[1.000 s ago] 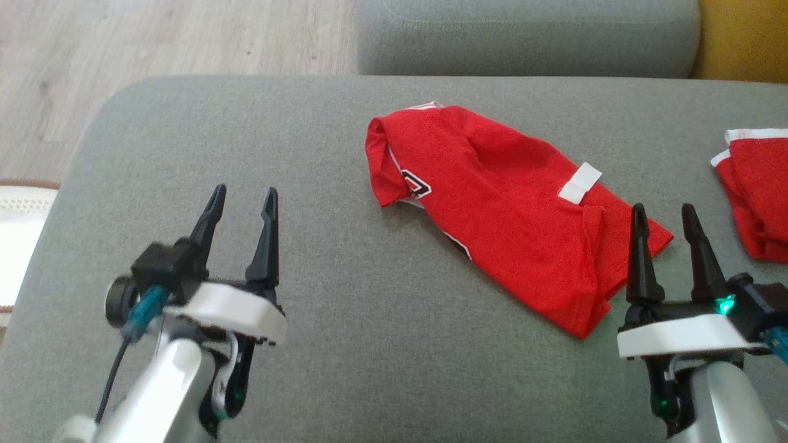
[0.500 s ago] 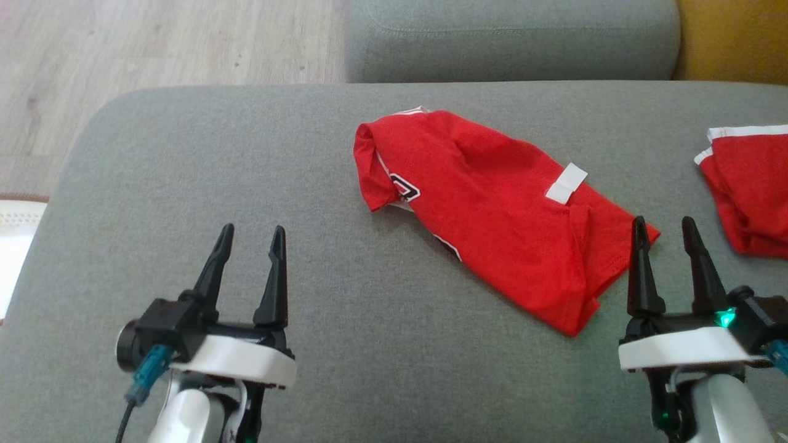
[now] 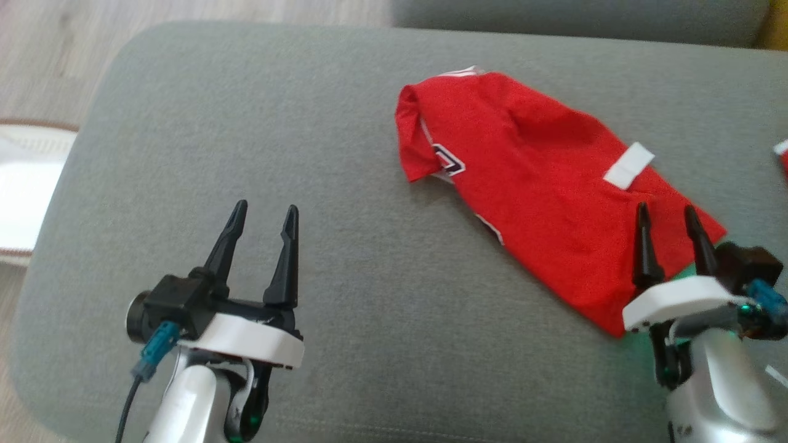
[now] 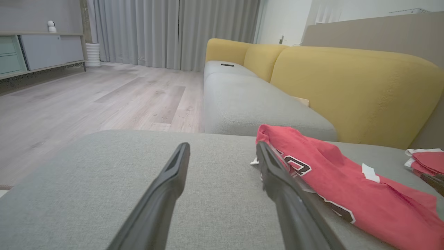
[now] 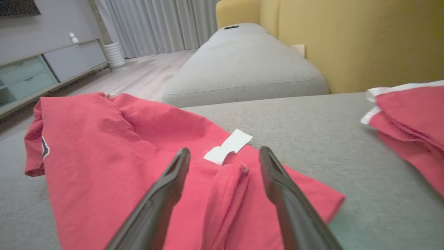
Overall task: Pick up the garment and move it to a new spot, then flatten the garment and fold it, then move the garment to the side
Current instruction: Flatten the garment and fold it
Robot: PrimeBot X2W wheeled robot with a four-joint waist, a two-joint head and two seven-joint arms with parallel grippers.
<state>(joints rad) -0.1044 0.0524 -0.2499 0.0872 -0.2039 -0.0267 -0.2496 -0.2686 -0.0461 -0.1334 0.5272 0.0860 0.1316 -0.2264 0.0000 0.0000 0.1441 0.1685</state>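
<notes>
A red garment [image 3: 542, 178] with a white tag [image 3: 628, 165] and black-and-white lettering lies crumpled on the grey sofa cushion [image 3: 345, 154]. My right gripper [image 3: 667, 209] stands open over its near right end. In the right wrist view a raised fold of the red garment [image 5: 114, 156] runs between the open fingers of the right gripper [image 5: 223, 151], and nothing is clamped. My left gripper [image 3: 266, 209] is open over bare cushion, well to the left of the garment. In the left wrist view the garment [image 4: 347, 187] lies just right of the left gripper [image 4: 222, 146].
Another red piece with white trim [image 5: 412, 121] lies on the cushion to the right. A second grey seat [image 4: 249, 104] and a yellow backrest [image 4: 347, 86] stand behind. The cushion's rounded left edge drops to wood floor [image 3: 49, 49] and a white basket [image 3: 24, 184].
The head camera has shifted, so the whole picture moved. My right gripper has come in from the garment's corner to stand over its near end. Both grippers stay open.
</notes>
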